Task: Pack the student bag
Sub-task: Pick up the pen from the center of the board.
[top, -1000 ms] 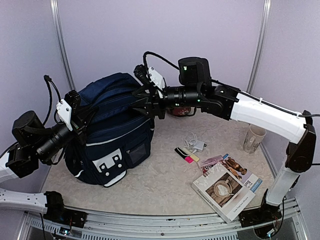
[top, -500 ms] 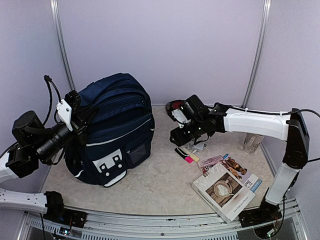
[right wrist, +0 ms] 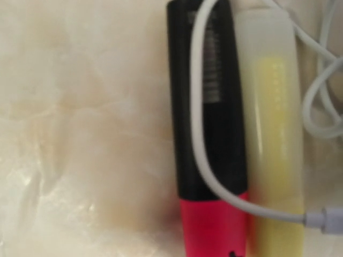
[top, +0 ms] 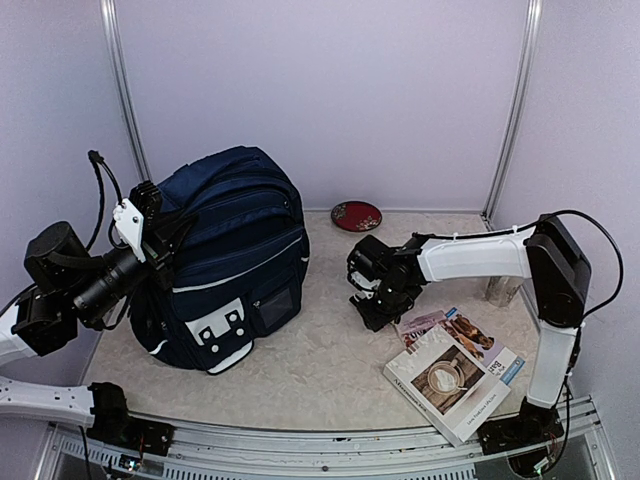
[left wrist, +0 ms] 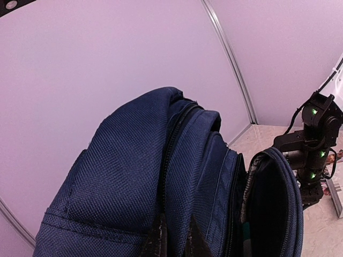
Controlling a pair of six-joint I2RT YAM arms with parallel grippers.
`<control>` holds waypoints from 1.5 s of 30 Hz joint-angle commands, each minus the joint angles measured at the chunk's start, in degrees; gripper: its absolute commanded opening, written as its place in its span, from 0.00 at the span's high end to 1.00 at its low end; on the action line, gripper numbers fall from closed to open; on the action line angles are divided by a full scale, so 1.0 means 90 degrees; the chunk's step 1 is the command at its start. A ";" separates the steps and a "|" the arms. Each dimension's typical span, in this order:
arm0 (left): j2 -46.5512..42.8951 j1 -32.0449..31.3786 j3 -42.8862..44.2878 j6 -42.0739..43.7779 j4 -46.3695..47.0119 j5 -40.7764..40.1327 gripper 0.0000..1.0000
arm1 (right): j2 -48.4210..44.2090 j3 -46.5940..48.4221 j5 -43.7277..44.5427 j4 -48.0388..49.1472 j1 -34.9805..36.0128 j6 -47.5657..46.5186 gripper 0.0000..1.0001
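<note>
— What's the big picture on the desk (top: 300, 375)?

— The student bag (top: 235, 250) stands upright on the left half, white patch facing the near edge. It hasn't moved over the last second.

— And the arms?

— The left arm (top: 70, 285) is where it was, reaching to the bag's upper left side. The left fingers (left wrist: 175, 242) are pinched closed on the navy fabric beside a zip. In that wrist view, one compartment to the right gapes open.

— The right arm?

— That's the change. A second ago the right arm (top: 470, 255) was up high with its fingers at the bag's top. Half a second ago it was coming down near the far wall. Now it's folded low over the middle of the desk, well apart from the bag, with the right fingers (top: 380, 312) pointing down at the surface. I can't tell how wide they stand, but they hold nothing yet.

— Anything uncovered?

— The red dish (top: 357, 215) by the far wall now shows whole. The books (top: 450, 380) lie unmoved near the right front.

— What's under the right wrist?

— A black-and-pink marker (right wrist: 211, 134) and a yellow marker (right wrist: 273, 134), side by side and touching, with a white cable (right wrist: 199, 118) looped across both.
</note>
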 commanded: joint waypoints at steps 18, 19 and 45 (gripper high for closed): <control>-0.0020 0.0036 -0.0024 -0.0196 0.0350 0.0127 1.00 | 0.1228 0.1117 0.0024 0.0130 -0.0231 -0.0670 0.61; -0.0026 0.0043 -0.0024 -0.0194 0.0347 0.0126 1.00 | 0.1288 0.1179 -0.0001 0.0111 -0.0232 -0.0694 0.61; 0.0007 0.0073 -0.0005 -0.0248 0.0347 0.0200 1.00 | -0.3405 -0.1424 -0.5878 0.6880 -0.0017 -0.1211 0.95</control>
